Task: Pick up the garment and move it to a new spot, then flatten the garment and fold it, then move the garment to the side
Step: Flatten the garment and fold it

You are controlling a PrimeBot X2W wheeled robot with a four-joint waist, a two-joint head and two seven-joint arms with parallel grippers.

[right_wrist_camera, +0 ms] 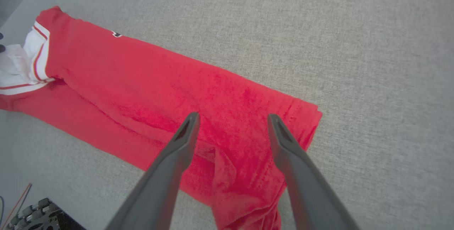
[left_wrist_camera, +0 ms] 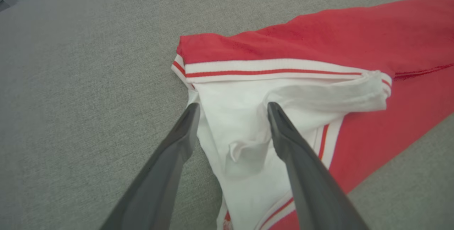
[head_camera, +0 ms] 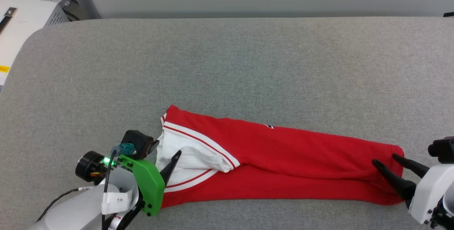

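Head, left wrist and right wrist views of a folding stage. The garment (head_camera: 283, 159), a red jersey T-shirt with white sleeves, lies on the near part of the grey cloth-covered counter (head_camera: 227, 63). It is folded lengthwise into a long band that runs from the robot's left to its right. The white sleeves (left_wrist_camera: 248, 116) and their red-and-white striped trim (left_wrist_camera: 269, 72) lie at the left end, and the red hem (right_wrist_camera: 301, 116) lies at the right end. A small piece of black, white-outlined print (head_camera: 269, 126) shows at the far edge of the band.

The left tool (left_wrist_camera: 232, 105) is spread wide above the white sleeve cloth. One fingertip is over the sleeve's outer edge beside the counter and the other is over the bunched sleeve. Whether either tip touches the cloth cannot be told. A green bracket (head_camera: 147, 184) sits on the left wrist.

The right tool (head_camera: 384, 159) is likewise spread wide, with both fingers over the wrinkled hem end and no cloth between them. A white cabinet (head_camera: 21, 20) stands beyond the counter's far left corner.
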